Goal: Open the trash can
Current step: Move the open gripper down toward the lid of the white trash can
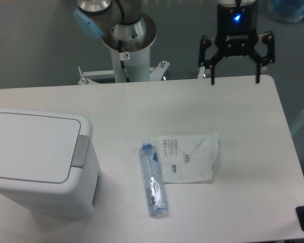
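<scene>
The trash can [40, 162] is a large white boxy bin at the front left of the table. Its flat white lid [33, 147] is down, and a grey push tab [81, 151] sits on its right edge. My gripper [234, 79] hangs over the table's far right edge, well away from the bin. Its two black fingers are spread wide apart and hold nothing.
A clear plastic water bottle [153, 179] lies on its side near the middle front. A white plastic pouch [188, 157] lies flat just right of it. The arm's base column [126, 50] stands behind the far table edge [142, 82].
</scene>
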